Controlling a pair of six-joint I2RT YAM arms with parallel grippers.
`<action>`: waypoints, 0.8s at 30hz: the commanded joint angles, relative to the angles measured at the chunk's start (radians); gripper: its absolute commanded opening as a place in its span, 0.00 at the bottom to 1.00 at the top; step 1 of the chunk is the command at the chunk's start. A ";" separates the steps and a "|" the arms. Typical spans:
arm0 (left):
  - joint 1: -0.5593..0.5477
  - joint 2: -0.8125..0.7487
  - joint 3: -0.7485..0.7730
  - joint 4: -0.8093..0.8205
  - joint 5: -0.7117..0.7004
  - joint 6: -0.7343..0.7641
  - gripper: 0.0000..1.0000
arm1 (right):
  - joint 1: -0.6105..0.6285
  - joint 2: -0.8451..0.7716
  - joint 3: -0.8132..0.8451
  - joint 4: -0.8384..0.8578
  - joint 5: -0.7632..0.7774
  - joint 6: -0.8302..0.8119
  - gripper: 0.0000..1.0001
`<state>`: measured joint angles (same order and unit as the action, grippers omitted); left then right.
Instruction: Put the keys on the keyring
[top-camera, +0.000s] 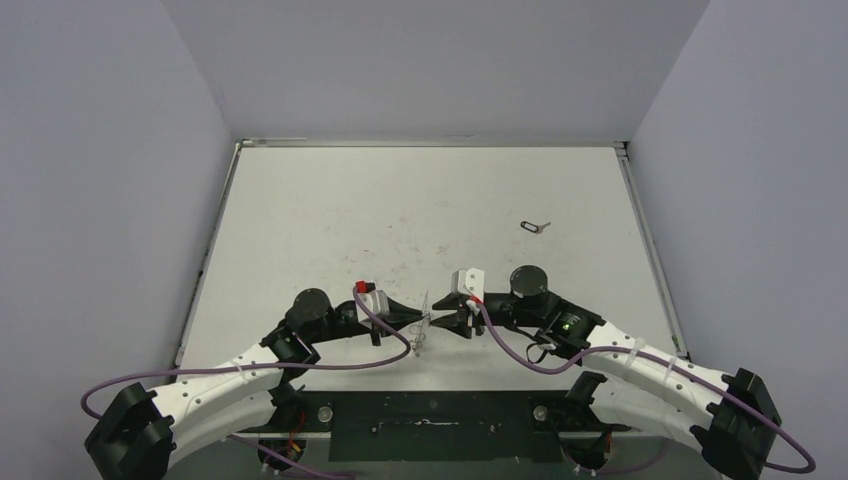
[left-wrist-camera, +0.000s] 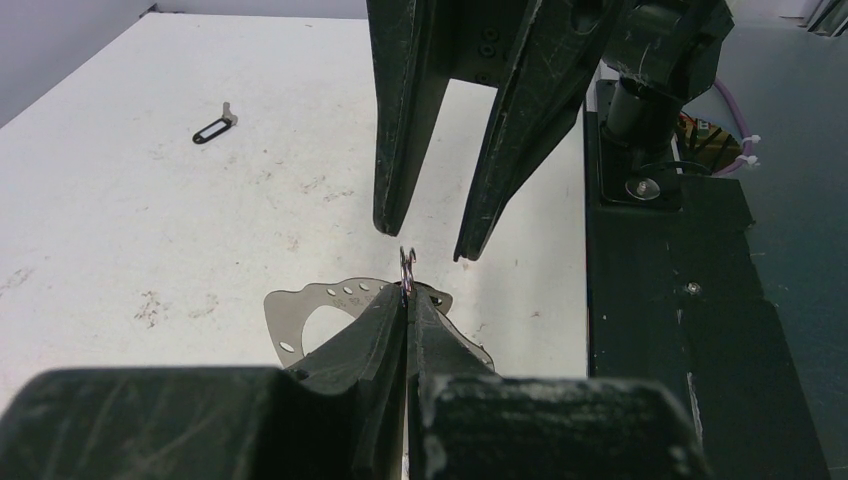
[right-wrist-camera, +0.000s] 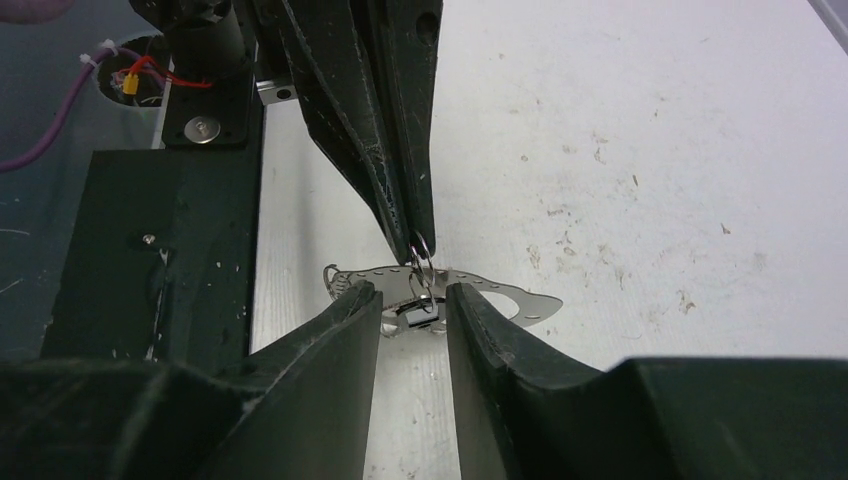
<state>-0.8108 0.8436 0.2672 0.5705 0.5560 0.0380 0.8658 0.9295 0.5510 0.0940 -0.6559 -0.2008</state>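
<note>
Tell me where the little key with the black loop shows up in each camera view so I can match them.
Top external: the key lies right of centre on the table.
Left wrist: upper left of the picture, on the table.
Right wrist: not in view.
Shared landmark: the left gripper, shut on a small silver ring, shows in all three views.

White tabletop (top-camera: 330, 200), central frame, bearing dark scuff marks (top-camera: 412, 238) and what may be a red speck (top-camera: 366, 256). Grey walls (top-camera: 100, 150) enclose three sides. Black panel (top-camera: 430, 430) at bottom centre.
</note>
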 joint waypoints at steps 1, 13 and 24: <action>-0.005 -0.016 0.004 0.043 0.024 0.005 0.00 | 0.009 0.017 -0.015 0.155 -0.047 -0.038 0.29; -0.007 -0.009 -0.004 0.063 0.021 0.000 0.00 | 0.009 0.064 -0.022 0.205 -0.063 -0.040 0.21; -0.007 -0.016 -0.003 0.072 0.015 -0.003 0.00 | 0.009 0.078 0.001 0.155 -0.103 -0.057 0.00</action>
<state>-0.8108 0.8433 0.2584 0.5793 0.5587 0.0372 0.8658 0.9997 0.5266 0.2291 -0.7029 -0.2359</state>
